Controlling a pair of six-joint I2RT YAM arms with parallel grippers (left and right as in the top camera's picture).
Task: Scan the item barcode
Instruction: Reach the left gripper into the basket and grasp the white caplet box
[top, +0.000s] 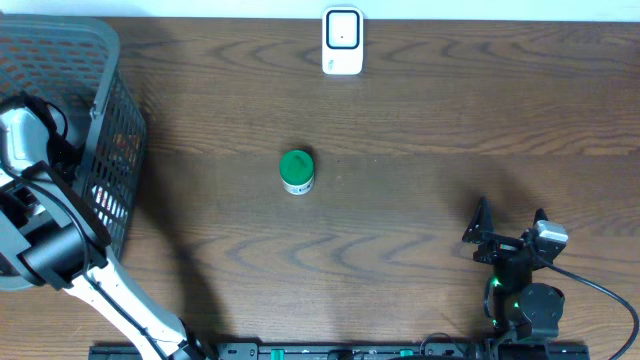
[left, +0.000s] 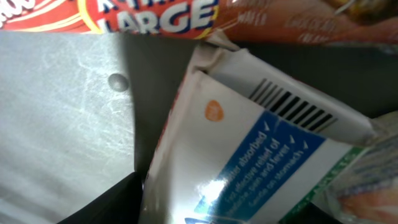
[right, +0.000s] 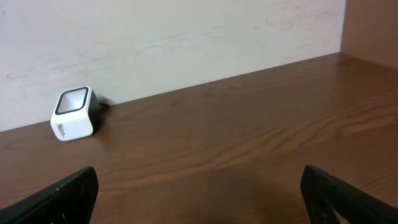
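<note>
Left gripper (top: 58, 140) in the basket (top: 100, 60) at left, over a white box (left: 249, 155); whether it grips cannot be told. Clamp clear of the barcode (left: 292, 106). Right gripper (top: 511, 225) spread apart.

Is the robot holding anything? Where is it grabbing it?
Right gripper: open, empty. Left gripper is in the basket by a white barcode box; a grip cannot be told.

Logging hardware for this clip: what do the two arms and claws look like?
Left arm: white links, black joints, looping black cable. Right arm: black, grey wrist block, green light low down, trailing black cable, dark claw fingers.
</note>
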